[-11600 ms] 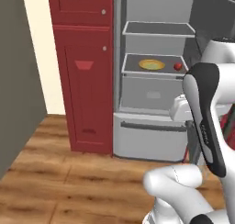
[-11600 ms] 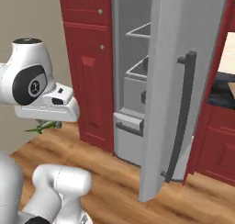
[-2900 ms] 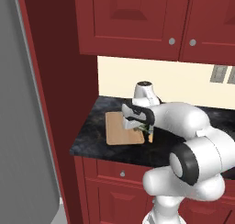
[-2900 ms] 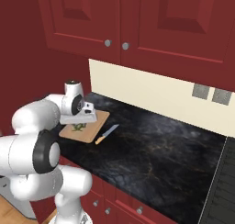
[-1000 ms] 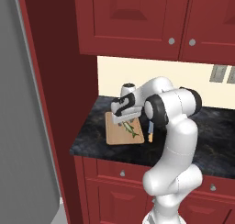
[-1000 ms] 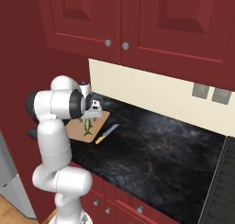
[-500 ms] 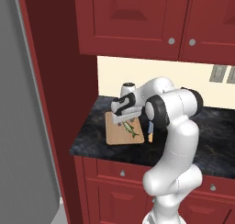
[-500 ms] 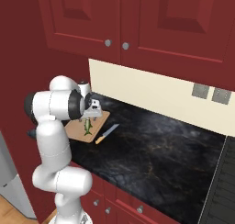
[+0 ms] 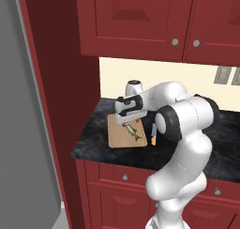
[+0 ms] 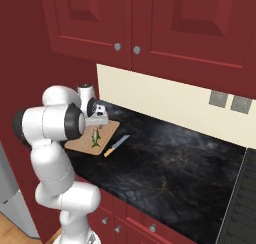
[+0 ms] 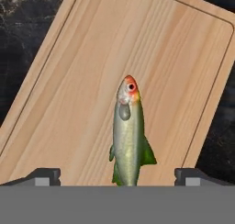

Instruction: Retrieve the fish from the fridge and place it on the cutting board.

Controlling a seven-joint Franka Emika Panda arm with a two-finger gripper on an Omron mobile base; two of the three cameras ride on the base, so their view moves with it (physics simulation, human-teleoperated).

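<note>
Hand view: unmarked fish [image 11: 128, 135] on cutting board [image 11: 82, 76]

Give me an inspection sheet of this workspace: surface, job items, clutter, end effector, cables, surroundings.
Surface: dark speckled countertop.
Job items: fish lies flat on the cutting board; grey fridge at the left.
Clutter: knife on the counter beside the board.
End effector: open, fingertips either side of the fish's tail, hovering over the board.
Cables: nothing seen.
Surroundings: red cabinets above and below, wall outlets.

fish [image 11: 128, 136] tail hidden below frame
</note>
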